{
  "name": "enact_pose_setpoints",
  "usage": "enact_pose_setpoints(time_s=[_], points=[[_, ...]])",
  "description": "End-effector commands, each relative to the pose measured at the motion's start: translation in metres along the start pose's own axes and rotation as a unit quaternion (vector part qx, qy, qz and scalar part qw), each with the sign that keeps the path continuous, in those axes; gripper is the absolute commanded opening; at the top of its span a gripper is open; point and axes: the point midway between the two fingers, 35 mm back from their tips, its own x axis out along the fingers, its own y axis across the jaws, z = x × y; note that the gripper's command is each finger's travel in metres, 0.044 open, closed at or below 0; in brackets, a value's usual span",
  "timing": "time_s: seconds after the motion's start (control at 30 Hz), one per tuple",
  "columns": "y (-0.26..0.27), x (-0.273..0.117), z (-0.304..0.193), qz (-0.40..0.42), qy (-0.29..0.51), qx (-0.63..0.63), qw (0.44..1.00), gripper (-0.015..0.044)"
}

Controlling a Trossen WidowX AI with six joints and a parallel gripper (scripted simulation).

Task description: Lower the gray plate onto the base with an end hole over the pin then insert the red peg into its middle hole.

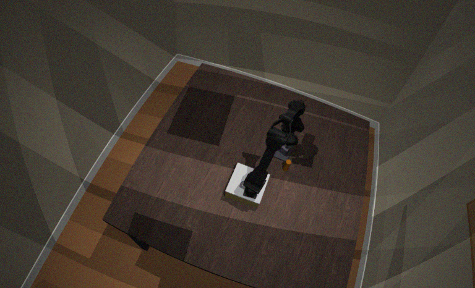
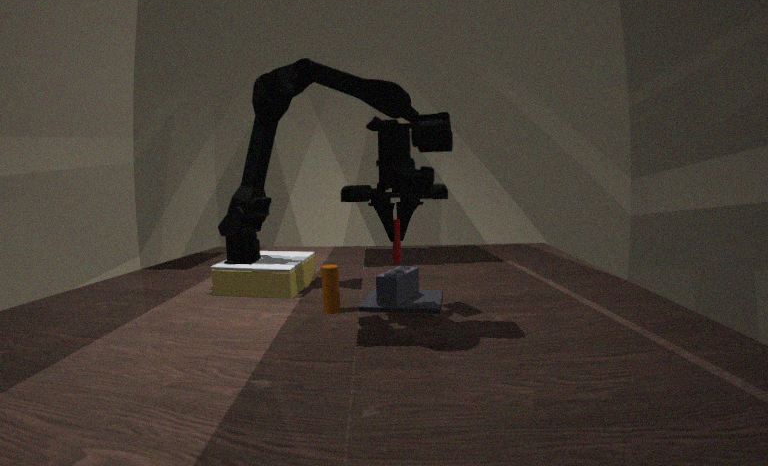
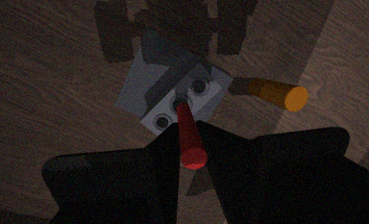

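Red peg hanging upright above the gray three-hole plate, gripper clamping it.
The gripper [image 1: 297, 125] [image 2: 397, 237] [image 3: 186, 127] is closing its tapered black fingers on the smooth, slender, round red peg [image 2: 396, 240] [image 3: 189, 135], whose lower part is sticking out beneath the fingertips, just above the plate and lining up roughly with its middle hole. The matte gray plate [image 2: 397, 286] [image 3: 173, 113], thick and block-like, is resting on a thin, flat base [image 1: 280, 156] [image 2: 431, 302] [image 3: 131, 91]; seating over the pin is hard to judge in this dim light. Base is lying on the dark wood-grained bench [image 1: 209, 173] [image 2: 396, 393] [image 3: 58, 104], nearer its upper-right corner than its lower-left in the top view. An orange cylinder [image 1: 287, 165] [image 2: 330, 289] [image 3: 283, 95] is standing near the base; the arm [image 1: 268, 154] [image 2: 263, 138] is rising from a white-topped yellow block [image 1: 235, 182] [image 2: 254, 283], farther from the bench's upper edge.
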Motion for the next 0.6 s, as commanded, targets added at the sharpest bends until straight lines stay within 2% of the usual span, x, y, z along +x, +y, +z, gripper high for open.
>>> enact_pose_setpoints(time_s=[0.0,0.57], points=[[0.0002,-0.0004,0.0001,0.0,0.0,-0.002,1.0,0.0],[0.0033,0.0,-0.0011,0.0,0.0,0.0,1.0,0.0]])
